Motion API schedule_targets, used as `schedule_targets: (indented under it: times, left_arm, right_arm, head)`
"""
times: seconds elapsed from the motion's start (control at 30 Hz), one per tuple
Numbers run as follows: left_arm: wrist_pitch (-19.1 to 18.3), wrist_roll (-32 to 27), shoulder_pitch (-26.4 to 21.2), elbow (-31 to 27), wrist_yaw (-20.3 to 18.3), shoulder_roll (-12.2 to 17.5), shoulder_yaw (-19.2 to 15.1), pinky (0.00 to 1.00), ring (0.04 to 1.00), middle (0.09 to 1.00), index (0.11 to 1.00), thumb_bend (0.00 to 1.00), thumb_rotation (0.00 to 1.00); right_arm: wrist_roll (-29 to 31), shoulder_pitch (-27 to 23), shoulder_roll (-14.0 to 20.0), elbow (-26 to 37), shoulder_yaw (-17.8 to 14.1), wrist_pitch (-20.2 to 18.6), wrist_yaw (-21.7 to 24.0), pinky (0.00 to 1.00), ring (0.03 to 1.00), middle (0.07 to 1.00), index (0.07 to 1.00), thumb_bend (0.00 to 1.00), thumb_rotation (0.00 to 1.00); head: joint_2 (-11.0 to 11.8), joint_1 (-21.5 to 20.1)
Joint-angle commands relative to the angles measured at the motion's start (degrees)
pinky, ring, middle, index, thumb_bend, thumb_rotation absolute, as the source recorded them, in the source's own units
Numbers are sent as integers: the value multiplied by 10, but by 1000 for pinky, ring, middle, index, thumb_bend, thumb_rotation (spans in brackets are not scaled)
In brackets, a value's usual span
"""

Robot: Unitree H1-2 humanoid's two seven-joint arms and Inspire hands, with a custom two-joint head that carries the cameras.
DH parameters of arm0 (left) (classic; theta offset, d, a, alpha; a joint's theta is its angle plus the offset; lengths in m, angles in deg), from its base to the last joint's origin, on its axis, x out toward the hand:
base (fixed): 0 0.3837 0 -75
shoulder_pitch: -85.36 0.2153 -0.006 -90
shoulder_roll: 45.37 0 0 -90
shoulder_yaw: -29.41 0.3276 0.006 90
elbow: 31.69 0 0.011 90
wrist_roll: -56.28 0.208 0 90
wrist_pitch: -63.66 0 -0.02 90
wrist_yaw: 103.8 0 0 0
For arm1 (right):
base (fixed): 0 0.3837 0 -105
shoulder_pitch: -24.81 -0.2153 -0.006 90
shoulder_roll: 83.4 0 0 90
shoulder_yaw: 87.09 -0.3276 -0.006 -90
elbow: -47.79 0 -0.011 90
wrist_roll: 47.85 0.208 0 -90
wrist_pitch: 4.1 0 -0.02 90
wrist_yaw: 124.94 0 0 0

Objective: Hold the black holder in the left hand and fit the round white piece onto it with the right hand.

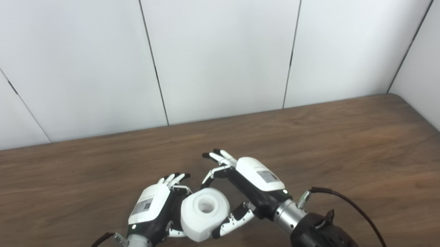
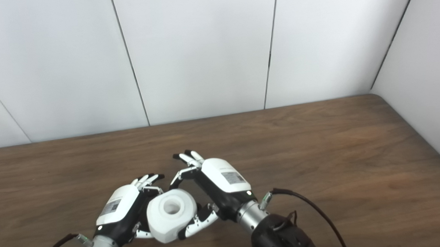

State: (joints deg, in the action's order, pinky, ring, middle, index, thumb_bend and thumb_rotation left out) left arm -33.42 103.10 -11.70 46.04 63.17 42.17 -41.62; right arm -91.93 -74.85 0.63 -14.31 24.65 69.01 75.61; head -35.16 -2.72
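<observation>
L hand (image 1: 151,208) low on worktop (image 1: 352,151), fingers curled behind round white piece (image 1: 205,218); can't tell what it holds. R hand (image 1: 249,184) pinches piece w/ thumb + one finger, other fingers spread out.

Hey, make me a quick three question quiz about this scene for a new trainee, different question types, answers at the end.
1. True or false: the round white piece has a hole in its upward face.
2. Which robot hand has its thumb under the white piece? A) left robot hand B) right robot hand
3. Fill in: the table is made of dark ____.

Key: 1 true; 2 A; 3 wood. The black holder is not clearly visible.
</observation>
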Motion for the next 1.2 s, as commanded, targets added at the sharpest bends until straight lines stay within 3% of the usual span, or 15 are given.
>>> schedule_targets:
  times: [0.0,0.4,1.17]
  left_arm:
    - [14,2,-13,-11,18,-3,-1,1000,972,930,481,516,49]
    - [6,9,-13,-13,13,-7,2,1000,973,933,482,517,50]
    - [6,18,-12,-14,16,-14,4,1000,972,932,482,516,50]
  right_arm:
    - [-2,-27,-8,19,-10,18,-13,897,1000,954,479,503,145]
    - [-9,-41,-5,4,-25,18,-16,884,982,938,478,504,144]
    - [-12,-22,-2,-13,-22,24,-18,875,984,941,478,504,145]
  head:
    - [1,-1]
    - [3,4]
    - [0,10]
